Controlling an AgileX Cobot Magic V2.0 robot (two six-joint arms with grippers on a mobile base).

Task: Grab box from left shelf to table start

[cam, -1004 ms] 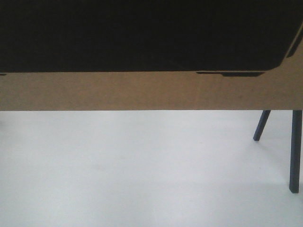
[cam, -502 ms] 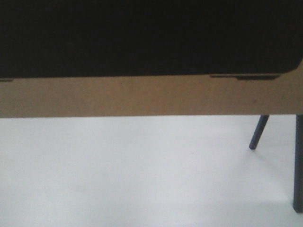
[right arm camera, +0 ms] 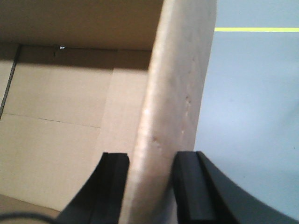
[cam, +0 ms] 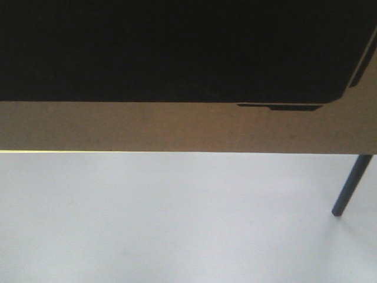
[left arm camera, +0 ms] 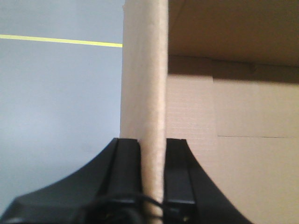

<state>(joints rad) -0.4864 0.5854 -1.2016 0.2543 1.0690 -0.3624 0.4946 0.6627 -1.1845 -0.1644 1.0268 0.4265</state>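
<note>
Held only by thin cardboard walls, the box (cam: 177,127) could sag, tear or slip free if the arms tilt or drift apart. It appears to hang above a pale surface (cam: 177,224). The left fingers (left arm camera: 128,175) and right fingers (right arm camera: 187,186) each pinch one upright wall, barely parted.

Matt, rough-edged cardboard box (left arm camera: 233,116) (fingers (left arm camera: 128,163): smooth plastic).

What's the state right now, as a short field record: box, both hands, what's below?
box: brown cardboard, black print, fills the front view's top
left hand: shut on an upright cardboard panel of the box
right hand: same, on another panel
below box: pale flat surface, dark leg at right
wrist views: grey floor, yellow line
</note>
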